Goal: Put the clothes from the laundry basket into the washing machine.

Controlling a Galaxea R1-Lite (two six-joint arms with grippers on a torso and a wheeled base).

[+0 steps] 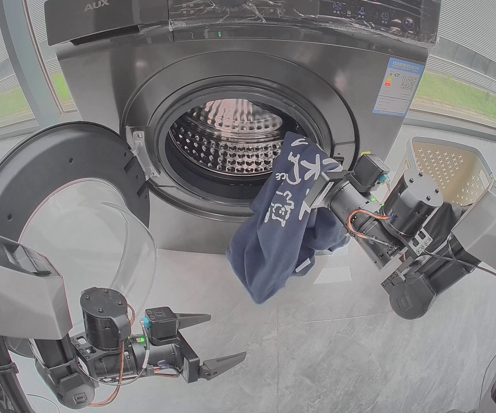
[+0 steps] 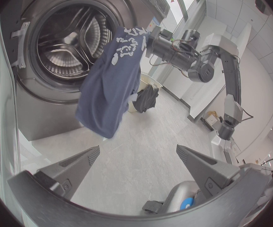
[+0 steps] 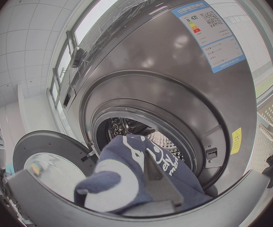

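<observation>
Left gripper spread, low — navy shirt hangs at washing machine mouth.

**Right hand**: the fingertips are wrapped in the navy garment, so where they meet the cloth is concealed. One finger emerges from the folds in the right wrist view.

**Drum**: the lower right part of its opening is covered by the hanging garment.

**Laundry basket**: the near wall and floor are hidden behind the right arm. In the right wrist view the picture's edge cuts it off.

**Dark garment**: it is draped over the basket's rim, and how far it reaches inside cannot be told.

**Washing machine**: the top is cut off by the head view's upper edge.

**Label**: the print is too small to read.
</observation>
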